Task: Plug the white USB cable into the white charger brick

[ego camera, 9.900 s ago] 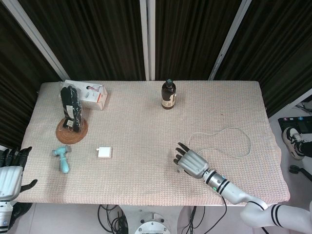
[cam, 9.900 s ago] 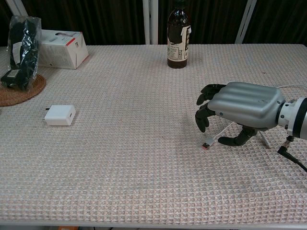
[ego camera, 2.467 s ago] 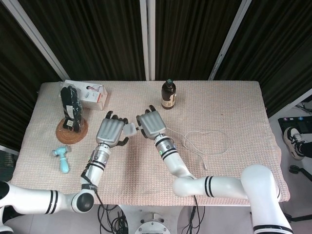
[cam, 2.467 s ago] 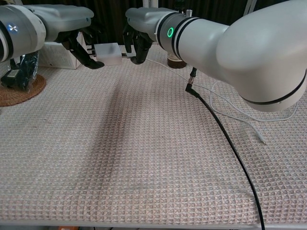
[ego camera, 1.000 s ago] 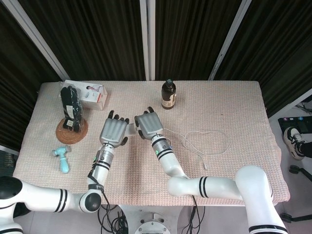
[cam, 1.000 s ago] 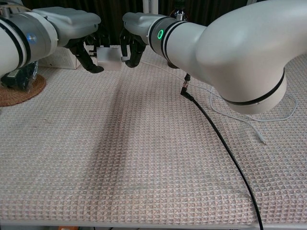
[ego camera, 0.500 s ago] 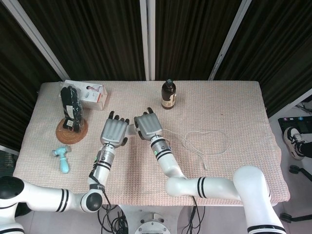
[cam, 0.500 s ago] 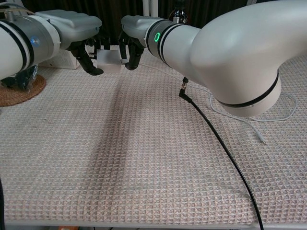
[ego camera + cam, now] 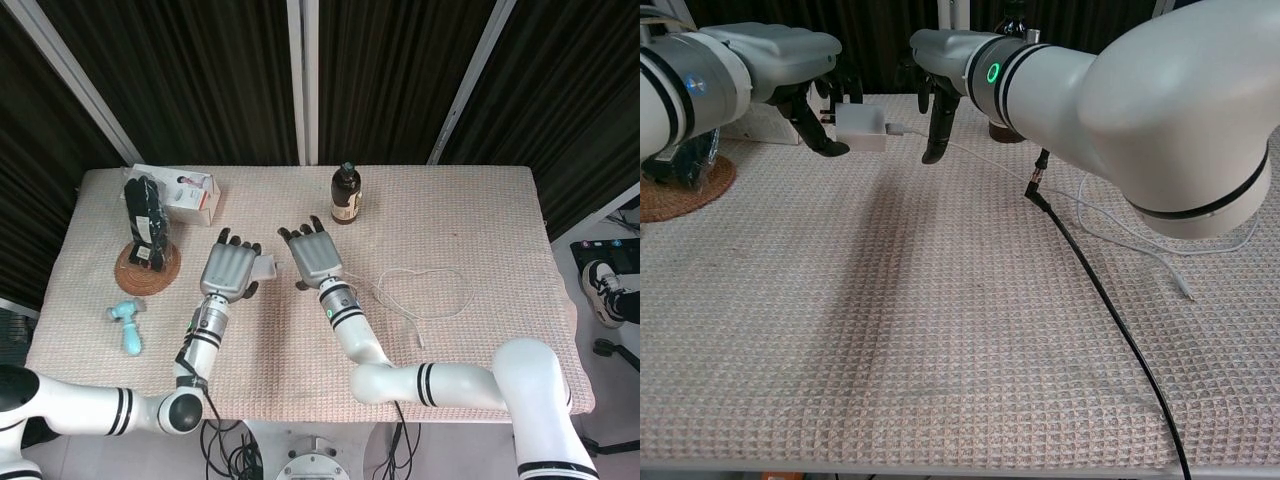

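Currently, the white charger [image 9: 861, 126] is gripped by the left hand [image 9: 790, 60] above the table [image 9: 940, 330]. The white cable [image 9: 970, 150] is seated in the charger, its plug at the brick's right face, and trails rightward to a loop lying on the cloth [image 9: 425, 290]. The right hand [image 9: 940, 75] is released, with fingers spread just beside the plug. A brown bottle [image 9: 345, 195] is standing upright near the far edge. A black bag [image 9: 147, 222] is resting on a round mat [image 9: 128, 270].
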Motion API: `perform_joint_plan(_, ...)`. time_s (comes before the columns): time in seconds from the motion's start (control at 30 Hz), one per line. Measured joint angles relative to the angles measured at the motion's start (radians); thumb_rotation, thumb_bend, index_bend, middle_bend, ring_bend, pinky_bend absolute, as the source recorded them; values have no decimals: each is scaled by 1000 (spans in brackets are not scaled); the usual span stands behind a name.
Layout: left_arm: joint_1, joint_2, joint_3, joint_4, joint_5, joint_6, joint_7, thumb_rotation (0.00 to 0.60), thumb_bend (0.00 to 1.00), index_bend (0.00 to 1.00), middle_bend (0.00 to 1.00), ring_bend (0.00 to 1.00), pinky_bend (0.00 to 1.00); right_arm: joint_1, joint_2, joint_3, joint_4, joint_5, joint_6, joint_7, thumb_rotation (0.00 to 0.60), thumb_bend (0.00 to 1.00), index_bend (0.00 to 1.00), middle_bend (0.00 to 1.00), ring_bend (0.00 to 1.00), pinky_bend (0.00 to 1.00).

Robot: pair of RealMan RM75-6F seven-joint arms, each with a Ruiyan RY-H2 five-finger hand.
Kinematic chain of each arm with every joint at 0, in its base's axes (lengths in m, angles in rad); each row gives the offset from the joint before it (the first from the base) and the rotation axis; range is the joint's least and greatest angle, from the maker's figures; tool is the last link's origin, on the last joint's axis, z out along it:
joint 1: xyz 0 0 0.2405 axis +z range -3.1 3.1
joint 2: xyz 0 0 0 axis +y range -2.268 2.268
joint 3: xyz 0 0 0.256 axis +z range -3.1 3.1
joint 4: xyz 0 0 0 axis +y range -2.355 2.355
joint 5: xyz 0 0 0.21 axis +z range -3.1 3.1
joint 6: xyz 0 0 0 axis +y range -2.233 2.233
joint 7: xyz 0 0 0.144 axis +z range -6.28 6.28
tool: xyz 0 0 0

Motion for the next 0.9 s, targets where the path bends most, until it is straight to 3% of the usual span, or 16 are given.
perform_joint_plan(0.13, 18, 14, 20, 12, 25, -30, -37, 580, 317, 403, 386, 216, 120, -30, 52, -16, -62, -19, 24, 0, 600, 0, 96, 246, 126, 26)
perform_joint_plan(0.27, 46, 16, 58, 68, 71, -79, -100, 600, 274, 304, 300, 128, 83, -75, 126, -39, -144, -52, 50, 10, 600, 0, 76, 227, 107, 13)
perform_joint_plan(0.53, 98, 14, 113, 165, 130, -175, -208, 600, 256, 205, 222, 70, 46, -223, 324, -128, -310, -182, 95, 90, 600, 0, 71, 221, 105, 12)
perform_joint_plan(0.73, 170, 86, 140, 137, 249, -125, -295, 600, 232, 205, 223, 70, 46, -340, 450, -200, -371, -317, 129, 195, 600, 1, 69, 223, 105, 17)
perform_joint_plan(0.9, 286, 200, 167, 120, 382, -4, -430, 600, 219, 211, 223, 70, 41, -456, 567, -270, -404, -488, 180, 329, 600, 87, 80, 213, 101, 31)
